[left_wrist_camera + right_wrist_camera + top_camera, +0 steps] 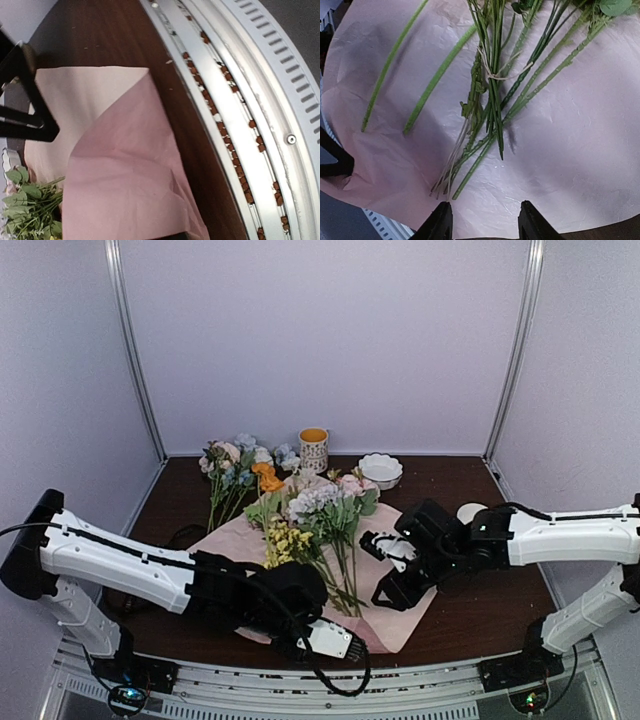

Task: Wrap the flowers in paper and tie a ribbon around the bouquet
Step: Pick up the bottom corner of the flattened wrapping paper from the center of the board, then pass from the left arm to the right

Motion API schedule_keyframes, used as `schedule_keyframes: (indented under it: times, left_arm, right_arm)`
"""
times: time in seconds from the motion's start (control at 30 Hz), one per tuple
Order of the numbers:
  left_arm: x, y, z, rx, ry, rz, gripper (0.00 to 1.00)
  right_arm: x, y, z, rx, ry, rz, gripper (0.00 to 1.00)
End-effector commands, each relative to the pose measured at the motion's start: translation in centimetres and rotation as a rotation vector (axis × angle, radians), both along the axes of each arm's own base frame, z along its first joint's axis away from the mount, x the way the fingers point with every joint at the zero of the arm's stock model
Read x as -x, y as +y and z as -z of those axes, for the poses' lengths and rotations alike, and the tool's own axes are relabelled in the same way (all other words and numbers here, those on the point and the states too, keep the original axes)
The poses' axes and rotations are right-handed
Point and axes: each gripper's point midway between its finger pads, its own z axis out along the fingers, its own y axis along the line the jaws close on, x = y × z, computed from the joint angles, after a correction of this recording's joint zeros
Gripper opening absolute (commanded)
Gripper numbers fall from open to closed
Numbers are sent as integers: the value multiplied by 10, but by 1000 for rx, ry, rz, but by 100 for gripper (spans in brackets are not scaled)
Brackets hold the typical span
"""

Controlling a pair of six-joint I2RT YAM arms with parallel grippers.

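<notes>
Now left arm [120, 565] stretching low, left gripper [280, 625] pinching paper [130, 165] edge; right arm [570, 535] bending in, right gripper [485, 222] hanging spread above flowers [495, 90].

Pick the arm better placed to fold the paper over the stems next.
Left, probably: the left pincer is shut on the paper's near edge, with that flap raised beside the stems. The right pincer hangs open above the stem ends, holding nothing.

A robotics lab booth: white panel walls [330, 340], aluminium posts [135, 350], slotted mounting rail [220, 685].
</notes>
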Motion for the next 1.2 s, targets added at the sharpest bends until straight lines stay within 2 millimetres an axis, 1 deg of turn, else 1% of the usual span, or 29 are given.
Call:
schedule_keyframes:
  times: [0.0, 0.07, 0.13, 0.17, 0.2, 0.27, 0.33, 0.43, 0.5, 0.57, 0.63, 0.7, 0.77, 0.83, 0.9, 0.97, 1.03, 1.13, 1.17]
  left_arm:
    - [-16, -6, -26, 171, 85, -100, 0]
    - [-23, -2, -31, 211, 111, -130, 0]
    - [-34, 3, -35, 252, 129, -170, 0]
    - [-42, 7, -37, 271, 133, -198, 0]
    - [-55, 11, -41, 295, 134, -235, 0]
    - [-71, 16, -45, 331, 144, -289, 0]
    - [-81, 22, -45, 356, 156, -324, 0]
    - [-89, 27, -42, 368, 171, -357, 0]
    - [-95, 29, -43, 381, 189, -385, 0]
    - [-100, 32, -47, 413, 215, -409, 0]
    - [-102, 33, -52, 452, 234, -418, 0]
    - [-101, 34, -56, 478, 244, -417, 0]
    - [-100, 36, -57, 486, 249, -415, 0]
    - [-102, 38, -56, 487, 253, -422, 0]
    - [-103, 42, -52, 482, 258, -434, 0]
    - [-104, 45, -51, 486, 262, -444, 0]
    - [-103, 47, -51, 497, 271, -448, 0]
    - [-102, 49, -52, 513, 279, -456, 0]
    - [-102, 50, -52, 512, 284, -459, 0]
  right_arm:
    - [2, 13, -44, -146, -70, -108, 47]
    - [3, 15, -54, -204, -75, -135, 49]
    - [5, 17, -62, -266, -65, -174, 53]
    - [6, 18, -65, -289, -57, -193, 55]
    - [7, 19, -67, -314, -45, -219, 57]
    - [10, 22, -69, -351, -26, -256, 62]
    - [10, 25, -69, -374, -21, -264, 66]
    - [12, 27, -59, -383, 19, -263, 70]
    - [14, 30, -52, -400, 51, -249, 75]
    - [16, 33, -41, -423, 74, -229, 85]
    - [20, 37, -29, -429, 86, -229, 92]
    - [18, 42, -17, -415, 88, -207, 94]
    - [19, 47, -3, -394, 107, -199, 93]
    - [22, 50, 13, -368, 144, -199, 88]
    - [28, 53, 23, -364, 190, -211, 75]
    - [36, 55, 30, -371, 232, -226, 58]
    - [40, 57, 33, -383, 250, -227, 41]
    - [46, 61, 30, -421, 282, -238, 15]
    - [46, 60, 30, -420, 279, -239, 4]
